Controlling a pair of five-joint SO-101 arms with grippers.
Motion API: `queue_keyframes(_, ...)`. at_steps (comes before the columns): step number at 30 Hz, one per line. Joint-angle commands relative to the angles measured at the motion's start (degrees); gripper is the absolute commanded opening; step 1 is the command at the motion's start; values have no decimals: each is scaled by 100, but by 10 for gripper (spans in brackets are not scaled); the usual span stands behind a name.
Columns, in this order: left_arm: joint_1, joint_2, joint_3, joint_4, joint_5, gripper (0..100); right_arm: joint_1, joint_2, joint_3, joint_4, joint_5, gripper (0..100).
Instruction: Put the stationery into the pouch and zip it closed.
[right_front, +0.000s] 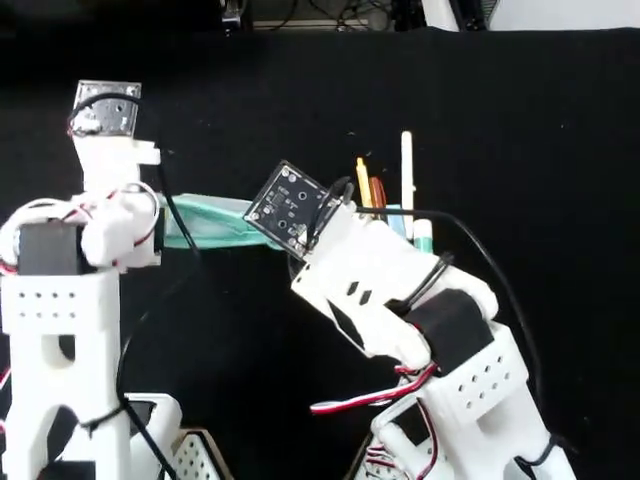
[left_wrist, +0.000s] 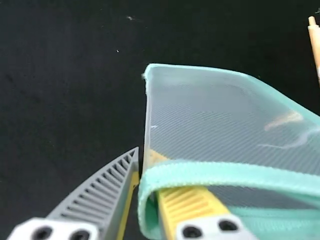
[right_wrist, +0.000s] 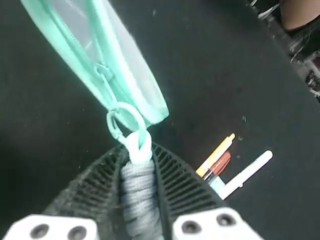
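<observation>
The teal-edged mesh pouch hangs above the black table between the two arms. My left gripper is shut on one end of the pouch, its yellow finger inside the mouth and the grey finger outside. At the other end, my right gripper is shut on the grey cord tied to the zip's teal ring; the slider sits close to that end. Several pens lie on the table beyond: an orange one, a red-brown one and a white one.
In the high view the pens and the white one lie just behind the right arm's wrist. The left arm's white base stands at the near left. Cables run along the table's far edge.
</observation>
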Motion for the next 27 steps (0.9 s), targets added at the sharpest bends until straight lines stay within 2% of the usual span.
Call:
queue_keyframes(1,-163,316,-207,-211,-114,30,114,4,-13,-132,18,12)
queue_keyframes(9,-154,835,-224,-246,-105,30,123,4,-13,-132,0,12)
queue_keyframes(17,-189,835,-268,-62,-88,30,519,-48,-13,-88,0,12)
queue_keyframes(27,-198,835,-462,26,132,30,563,-523,-13,88,26,12)
